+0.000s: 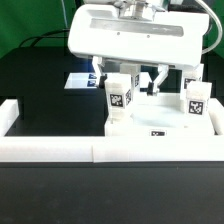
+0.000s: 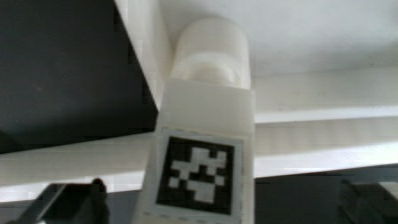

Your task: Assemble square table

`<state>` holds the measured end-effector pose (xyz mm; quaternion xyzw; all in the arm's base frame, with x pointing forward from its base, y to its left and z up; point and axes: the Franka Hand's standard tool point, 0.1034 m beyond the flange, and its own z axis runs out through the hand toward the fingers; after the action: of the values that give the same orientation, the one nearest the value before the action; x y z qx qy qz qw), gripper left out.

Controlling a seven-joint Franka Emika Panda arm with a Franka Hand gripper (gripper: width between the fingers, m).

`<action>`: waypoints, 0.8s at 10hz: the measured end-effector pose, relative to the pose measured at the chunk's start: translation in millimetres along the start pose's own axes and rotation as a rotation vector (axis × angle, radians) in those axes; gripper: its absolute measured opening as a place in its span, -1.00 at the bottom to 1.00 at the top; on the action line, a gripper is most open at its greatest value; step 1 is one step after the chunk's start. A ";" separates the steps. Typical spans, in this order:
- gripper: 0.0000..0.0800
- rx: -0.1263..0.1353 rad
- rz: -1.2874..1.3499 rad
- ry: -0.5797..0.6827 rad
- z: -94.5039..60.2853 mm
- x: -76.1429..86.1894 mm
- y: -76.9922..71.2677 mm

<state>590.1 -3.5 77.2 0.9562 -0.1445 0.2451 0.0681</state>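
The square tabletop (image 1: pixel 160 122), a white slab, lies flat behind the border wall with a tag on its front edge. Four white tagged legs stand on it, two at the exterior view's left (image 1: pixel 120 96) and two at the right (image 1: pixel 196 101). My gripper (image 1: pixel 146 80) hangs low over the slab, just behind the front left leg. In the wrist view a tagged leg (image 2: pixel 205 150) runs between my fingers. The dark fingertips (image 2: pixel 75 200) stand apart from its sides with a gap on each side. My gripper (image 2: pixel 226 196) is open and holds nothing.
A long low white border wall (image 1: pixel 60 150) runs along the front and up the exterior view's left side. The marker board (image 1: pixel 80 80) lies flat at the back left. The arm's large white wrist housing (image 1: pixel 135 35) hides the scene behind it.
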 end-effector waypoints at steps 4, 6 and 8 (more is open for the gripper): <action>0.62 0.000 0.000 -0.003 -0.5 0.5 0.3; 0.62 0.035 -0.012 -0.088 -16.3 21.1 17.4; 0.62 0.120 0.068 -0.254 -29.6 33.0 14.8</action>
<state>599.9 -19.7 120.0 0.9764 -0.1693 0.1327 -0.0166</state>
